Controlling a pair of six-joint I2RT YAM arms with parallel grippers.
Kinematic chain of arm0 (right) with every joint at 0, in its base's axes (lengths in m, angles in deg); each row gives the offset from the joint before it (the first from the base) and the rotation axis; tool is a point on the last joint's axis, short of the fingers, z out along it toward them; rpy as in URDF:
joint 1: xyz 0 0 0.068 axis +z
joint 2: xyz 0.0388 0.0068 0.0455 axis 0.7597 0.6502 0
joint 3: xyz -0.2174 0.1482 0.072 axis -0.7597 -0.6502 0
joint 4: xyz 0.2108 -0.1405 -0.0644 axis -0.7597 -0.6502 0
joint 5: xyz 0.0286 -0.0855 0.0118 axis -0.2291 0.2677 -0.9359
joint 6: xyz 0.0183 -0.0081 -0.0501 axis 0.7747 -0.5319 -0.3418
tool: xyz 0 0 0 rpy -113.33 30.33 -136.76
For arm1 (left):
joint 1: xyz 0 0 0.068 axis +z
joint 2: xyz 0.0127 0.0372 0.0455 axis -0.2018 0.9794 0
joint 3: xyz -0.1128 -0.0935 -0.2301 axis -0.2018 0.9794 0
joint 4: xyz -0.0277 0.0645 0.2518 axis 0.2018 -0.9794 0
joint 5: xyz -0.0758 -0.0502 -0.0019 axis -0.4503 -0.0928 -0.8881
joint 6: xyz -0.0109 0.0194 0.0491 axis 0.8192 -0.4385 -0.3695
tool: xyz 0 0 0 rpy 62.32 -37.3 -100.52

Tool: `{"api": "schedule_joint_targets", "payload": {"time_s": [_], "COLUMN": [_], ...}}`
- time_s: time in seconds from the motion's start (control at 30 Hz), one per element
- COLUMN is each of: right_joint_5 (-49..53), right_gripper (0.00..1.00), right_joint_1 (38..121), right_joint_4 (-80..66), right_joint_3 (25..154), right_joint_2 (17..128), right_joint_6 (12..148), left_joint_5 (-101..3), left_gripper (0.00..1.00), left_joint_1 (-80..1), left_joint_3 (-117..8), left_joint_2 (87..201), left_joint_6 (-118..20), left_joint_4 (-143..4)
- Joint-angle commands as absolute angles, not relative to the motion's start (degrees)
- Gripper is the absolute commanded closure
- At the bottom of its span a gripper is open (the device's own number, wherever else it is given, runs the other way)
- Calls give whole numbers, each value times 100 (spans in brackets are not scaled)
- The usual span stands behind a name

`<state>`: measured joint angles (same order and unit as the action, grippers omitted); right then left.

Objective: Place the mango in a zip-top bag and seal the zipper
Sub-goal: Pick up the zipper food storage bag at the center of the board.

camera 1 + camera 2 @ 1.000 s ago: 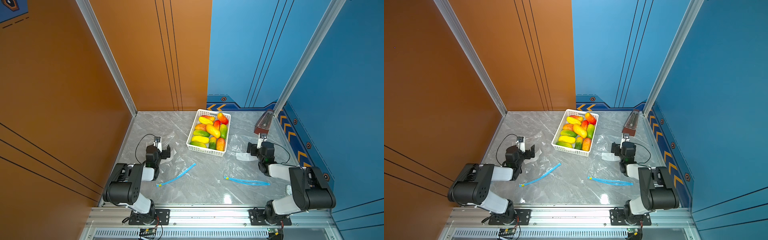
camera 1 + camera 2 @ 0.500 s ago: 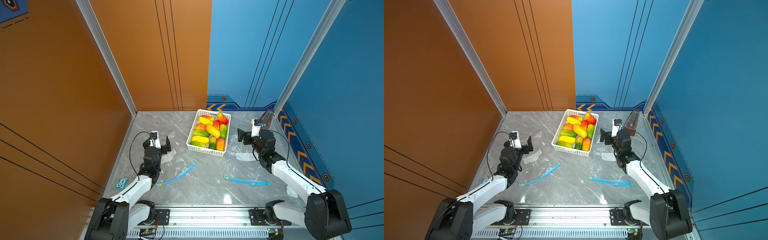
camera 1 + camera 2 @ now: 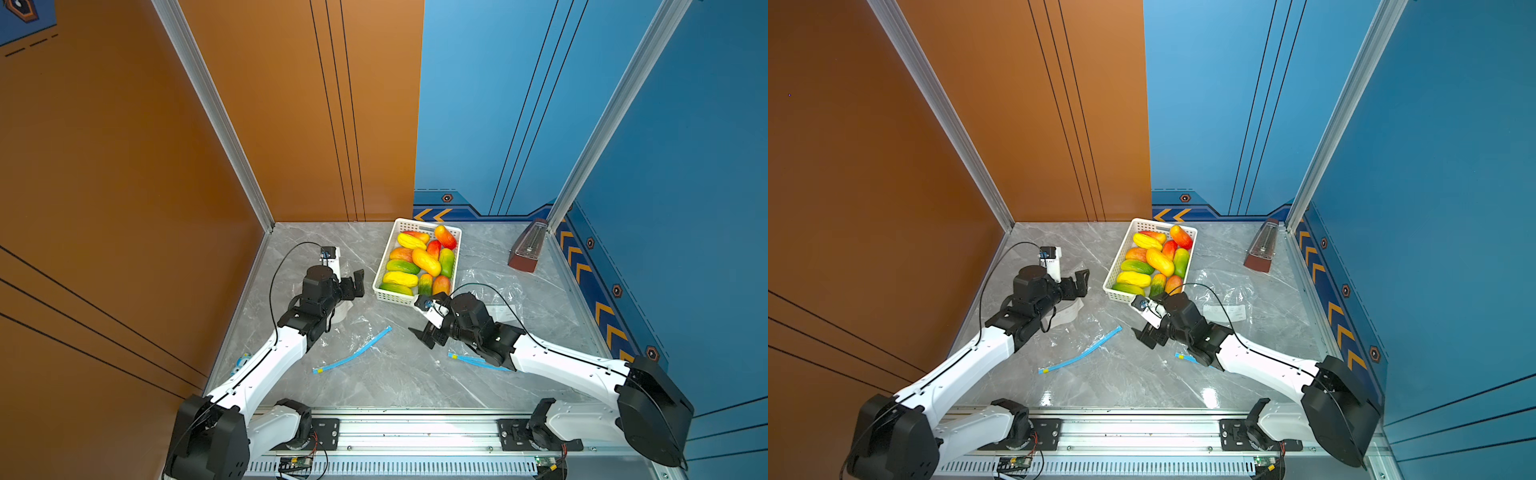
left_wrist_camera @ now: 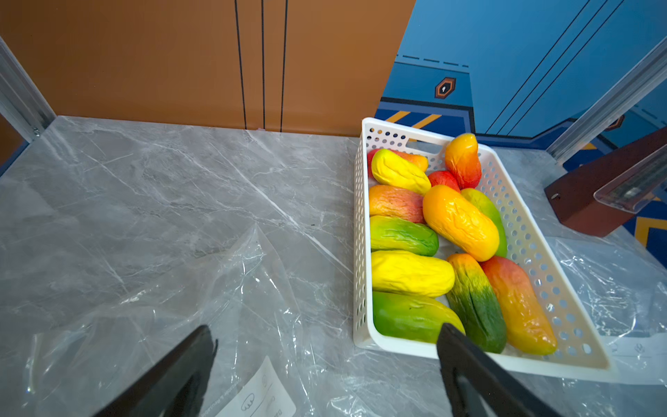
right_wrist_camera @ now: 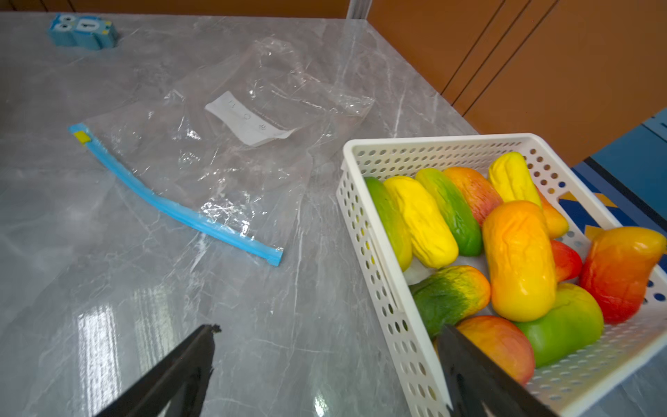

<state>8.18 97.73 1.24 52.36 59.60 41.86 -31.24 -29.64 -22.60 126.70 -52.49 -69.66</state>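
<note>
The left hand [image 3: 358,283] is spread wide and holds nothing. In its wrist view [image 4: 326,330] the two dark fingers [image 4: 187,361] stand far apart above the clear plastic of the left bag [image 4: 173,310]. The hand is just beside the white basket [image 3: 392,296], on its left side.

The right hand [image 3: 424,336] is also spread and empty [image 5: 329,329]. It hangs over the bare counter [image 3: 395,382] near the basket's near corner, between the two bags.

The mangoes [image 3: 420,261] all lie piled in the basket, yellow, green, orange and red; neither bag has one in it.

The left bag lies flat on the counter, its blue zipper [image 3: 353,352] toward the front. The right bag [image 3: 494,291] lies right of the basket, its zipper strip [image 3: 473,360] partly under the right arm.

A brown pyramid-shaped block [image 3: 525,249] stands in the far right corner, and a small blue box [image 5: 83,30] sits at the counter's left edge.
</note>
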Motion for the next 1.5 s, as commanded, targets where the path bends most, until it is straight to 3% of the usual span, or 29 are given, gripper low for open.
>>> {"api": "schedule_joint_targets", "payload": {"time_s": [0.0, 0.13, 0.27, 0.53, 0.83, 1.03, 1.37, 1.47], "right_joint_5": [851, 666, 1367, 1483, 1539, 1627, 1634, 1664], "right_gripper": [8, 14, 17, 27, 29, 24, 47, 48], "right_joint_1": [9747, 10074, 10546, 10741, 10848, 10968, 10951, 10971], "right_joint_4": [-273, 147, 562, 886, 780, 805, 1173, 1309], "right_joint_3": [5458, 5500, 6062, 6985, 7675, 7679, 7896, 7980], "right_joint_2": [6290, 6707, 7741, 9061, 9750, 9821, 10055, 10264], "right_joint_6": [3394, 3015, 2346, 1619, 1193, 727, 943, 808], "left_joint_5": [-2614, -2837, -3326, -3962, -4532, -4677, -4874, -5010], "left_gripper": [2, 2, 2, 1, 4, 6, 8, 9], "left_joint_1": [-2953, -2783, -2335, -1468, -1340, -1348, -1400, -1401], "left_joint_3": [-2226, -2054, -2035, -2006, -2500, -2656, -2781, -2838], "left_joint_2": [12775, 12696, 12931, 13663, 14959, 15444, 15855, 15956], "left_joint_6": [-5466, -5353, -4904, -4097, -3822, -3779, -3928, -3943], "left_joint_4": [-7943, -7757, -7688, -7475, -7451, -7463, -7465, -7477]}}
